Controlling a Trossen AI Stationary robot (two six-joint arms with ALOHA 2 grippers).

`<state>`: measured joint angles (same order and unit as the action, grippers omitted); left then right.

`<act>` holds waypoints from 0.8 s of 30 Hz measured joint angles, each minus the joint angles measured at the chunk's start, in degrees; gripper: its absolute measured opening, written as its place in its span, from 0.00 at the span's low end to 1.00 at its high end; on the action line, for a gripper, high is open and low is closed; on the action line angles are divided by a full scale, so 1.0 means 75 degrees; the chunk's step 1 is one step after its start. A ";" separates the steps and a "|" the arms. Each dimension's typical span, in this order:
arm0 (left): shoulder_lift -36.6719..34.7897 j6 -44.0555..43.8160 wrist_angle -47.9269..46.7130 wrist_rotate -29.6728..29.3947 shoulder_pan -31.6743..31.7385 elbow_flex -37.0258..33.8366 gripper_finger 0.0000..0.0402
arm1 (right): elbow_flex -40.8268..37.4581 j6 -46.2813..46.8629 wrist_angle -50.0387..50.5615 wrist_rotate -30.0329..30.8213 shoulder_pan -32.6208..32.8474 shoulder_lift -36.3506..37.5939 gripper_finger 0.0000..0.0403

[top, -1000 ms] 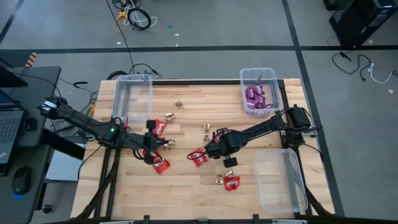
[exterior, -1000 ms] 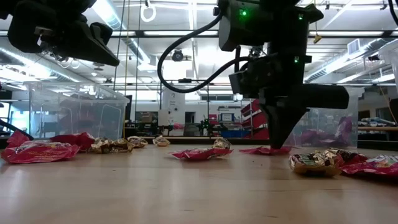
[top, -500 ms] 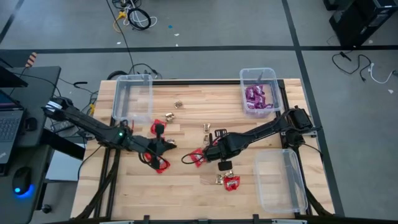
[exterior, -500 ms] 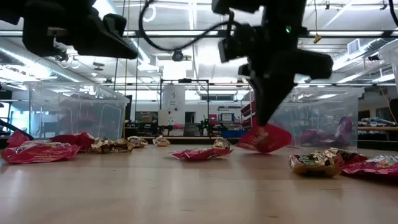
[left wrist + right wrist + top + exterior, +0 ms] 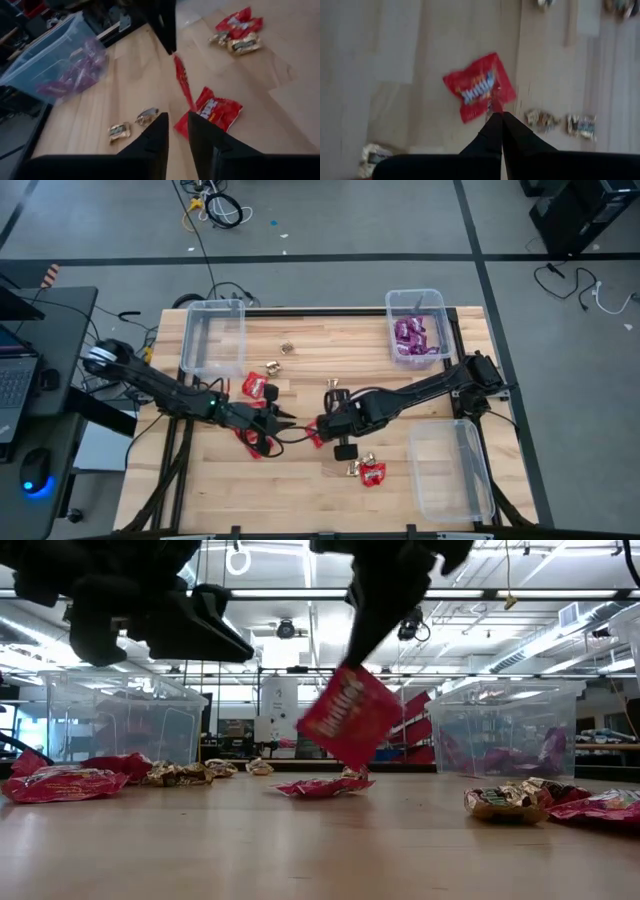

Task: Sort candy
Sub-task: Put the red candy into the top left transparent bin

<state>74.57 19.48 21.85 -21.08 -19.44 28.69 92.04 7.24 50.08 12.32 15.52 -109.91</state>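
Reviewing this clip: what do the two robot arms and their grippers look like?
Both arms are black, slim and jointed. The left gripper has two flat, dark, tapering fingers; the right gripper has matching black fingers. A small green light glows on the left arm.

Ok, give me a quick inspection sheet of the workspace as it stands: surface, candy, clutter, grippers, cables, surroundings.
Surface: wooden table, with three clear bins on it.
Job's things: one red packet hangs in the air from the right gripper; other red packets and gold pieces lie loose mid-table; purple packets sit in the far right bin. The far left bin and near right bin look empty.
Clutter: nothing seen besides candy and bins.
Grippers: right gripper shut on the red packet's corner; left gripper parted, nothing seen held, facing that packet.
Cables: coils on the floor beyond the table.
Surroundings: desk with a mouse left of the table.
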 joint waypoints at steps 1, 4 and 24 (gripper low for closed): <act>0.0071 -0.0001 0.0144 0.0157 0.0028 0.0000 0.20 | 0.0067 -0.0072 -0.0080 0.0000 0.0004 0.0000 0.00; 0.0250 0.0001 0.0422 0.0608 0.0097 0.0000 0.23 | 0.0215 -0.0301 -0.0413 0.0000 0.0001 0.0000 0.00; 0.0366 -0.0287 0.0736 0.1102 0.0346 0.0000 0.26 | 0.0322 -0.1715 -0.1943 0.0204 -0.0244 0.0000 0.00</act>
<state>77.32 17.32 27.37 -12.82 -16.84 28.69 94.45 -5.62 35.51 13.85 13.69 -109.91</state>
